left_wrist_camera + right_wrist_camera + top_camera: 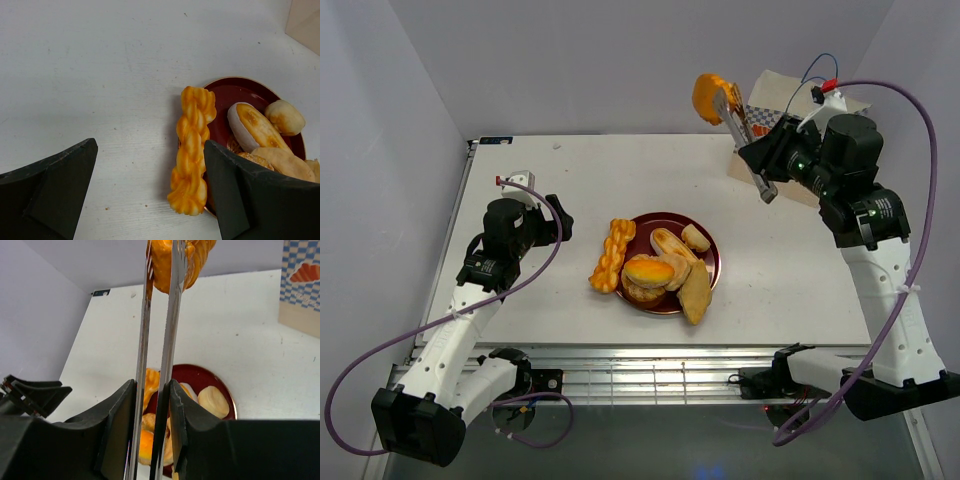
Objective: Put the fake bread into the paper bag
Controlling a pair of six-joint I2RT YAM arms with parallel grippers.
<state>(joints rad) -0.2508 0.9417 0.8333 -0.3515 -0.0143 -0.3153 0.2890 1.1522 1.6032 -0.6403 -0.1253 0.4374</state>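
Right claw clamped on tongs pinching an orange bun at 9 o'clock of the paper bag; left claw apart.

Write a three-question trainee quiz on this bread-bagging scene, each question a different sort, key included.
1. True or false: the right claw grips the orange pastry directly.
2. The braided stick lies: A) at the plate's left edge; B) centred on it; C) at the table's far end.
3. Fill in: the left claw is ____.

Key: 1 false, the right claw holds tongs that pinch the orange pastry; 2 A; 3 open.
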